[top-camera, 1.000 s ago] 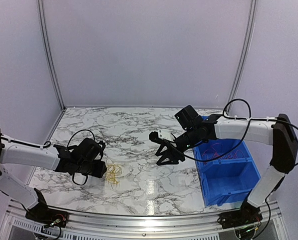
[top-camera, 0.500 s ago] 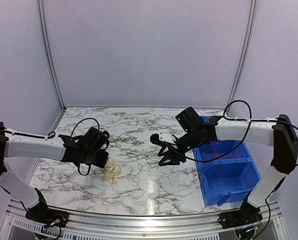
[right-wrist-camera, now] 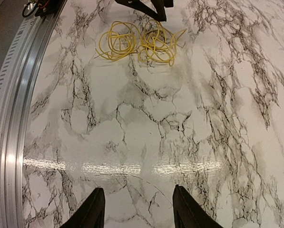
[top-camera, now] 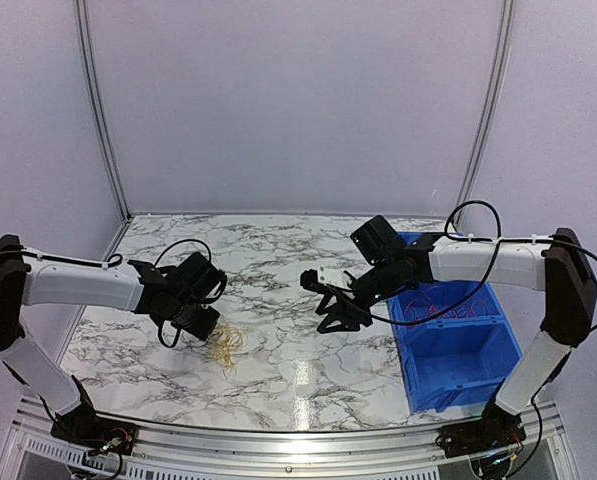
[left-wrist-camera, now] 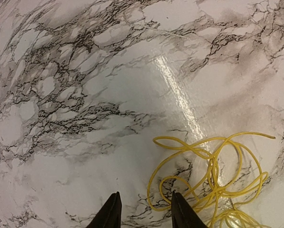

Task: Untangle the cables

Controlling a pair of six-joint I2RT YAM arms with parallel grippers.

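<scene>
My left pincer [top-camera: 211, 334] hung low over the counter [top-camera: 278, 270] in the lower left of the overhead view, its two fingers [left-wrist-camera: 114, 209] spread apart and gripping nothing. The yellow cables [top-camera: 224, 344] lay loose on the marble just beside its tips. In my left wrist view the yellow cables [left-wrist-camera: 213, 183] filled the lower right of the frame as overlapping loops. The edge of one loop reached into the gap between my fingertips; whether it touched either finger I could not tell.

My right pincer [top-camera: 335, 312] sat near the middle of the overhead view, well apart from the yellow heap, and its fingers [right-wrist-camera: 95, 209] were also apart and empty above bare counter [right-wrist-camera: 146, 133]. From that wrist the yellow cables [right-wrist-camera: 139, 42] showed at the top of the frame as two loose coils side by side, with the dark tips of my left pincer [right-wrist-camera: 146, 7] just beyond them at the upper edge.

At the right of the overhead view stood a blue bin [top-camera: 458, 385] with two compartments. Thin red cables [top-camera: 433, 303] lay in the farther one, partly behind my right arm.
</scene>
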